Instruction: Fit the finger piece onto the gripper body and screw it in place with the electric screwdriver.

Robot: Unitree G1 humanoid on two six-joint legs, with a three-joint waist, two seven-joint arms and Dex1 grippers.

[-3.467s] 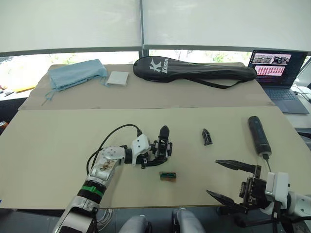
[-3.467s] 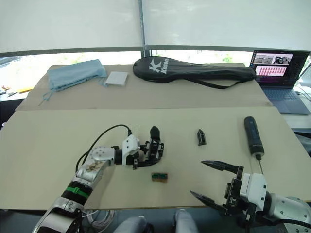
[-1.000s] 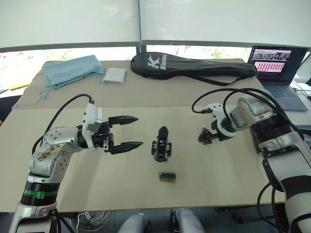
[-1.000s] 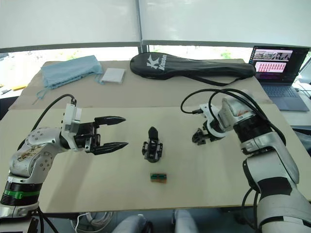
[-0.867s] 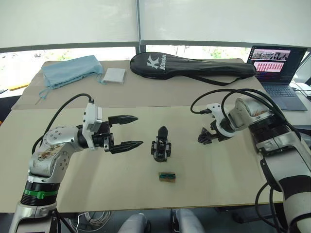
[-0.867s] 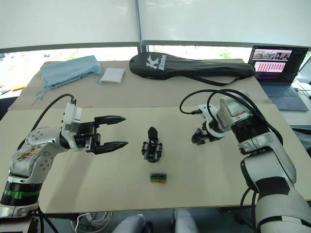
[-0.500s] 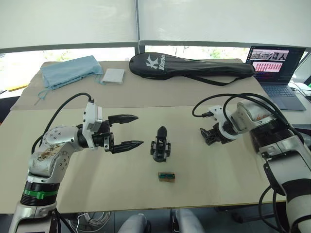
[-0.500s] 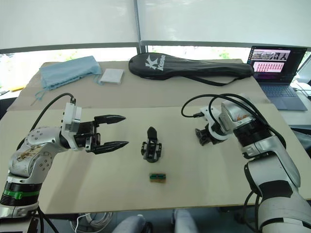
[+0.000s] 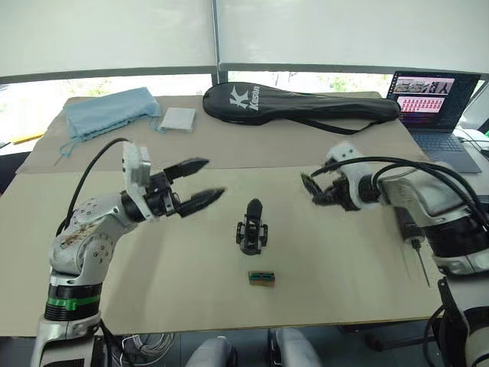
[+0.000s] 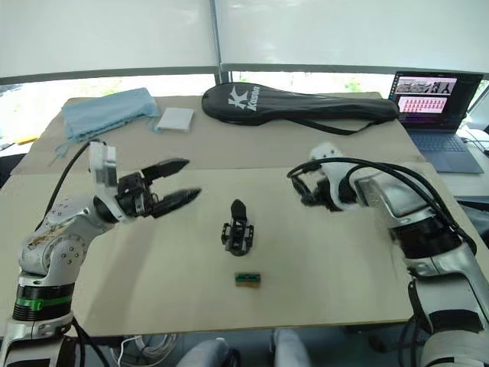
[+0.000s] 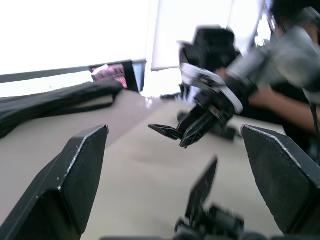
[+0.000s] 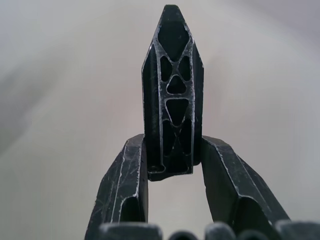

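Head views: you are holding the right gripper [image 9: 312, 189] above the surface [image 9: 344, 275], right of the one gripper body [image 9: 253, 228], which is standing near the centre; the left gripper [image 9: 200, 183] is hovering left of it, jaws apart. One electric screwdriver [image 9: 413, 243] is lying beside your right arm.

Left wrist view: the gripper body is sitting ahead, between the spread jaws.

Right wrist view: your jaws are clamping the one finger piece [image 12: 172, 95], point outward.

Step in hand, judged: carrying. Next, hand the piece to the left gripper.
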